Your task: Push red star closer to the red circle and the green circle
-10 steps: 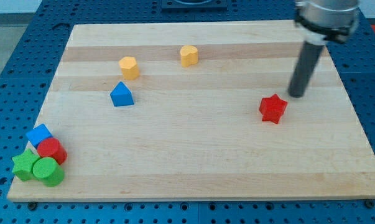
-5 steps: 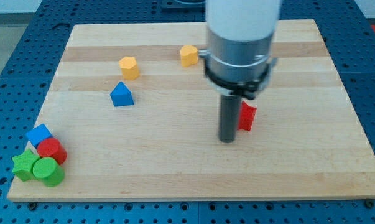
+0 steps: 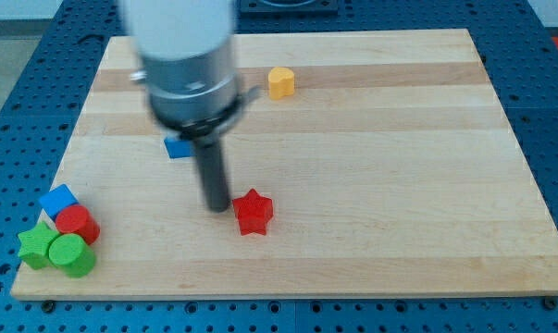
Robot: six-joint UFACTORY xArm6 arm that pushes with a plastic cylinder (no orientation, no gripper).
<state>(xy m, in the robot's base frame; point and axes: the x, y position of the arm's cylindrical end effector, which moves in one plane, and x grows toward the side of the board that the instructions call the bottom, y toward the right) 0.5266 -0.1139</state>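
The red star lies on the wooden board, a little left of the middle and towards the view's bottom. My tip is just to the star's left, very close to it or touching it. The red circle and the green circle sit together in the bottom left corner, far to the left of the star.
A blue cube and a green star crowd the two circles at the bottom left. A blue block is partly hidden behind the arm. A yellow block lies near the view's top. The board's edge runs along the bottom.
The red star has moved far left and down across the board. My tip has swept left too, from the star's right to its left. The arm now hides the second yellow block.
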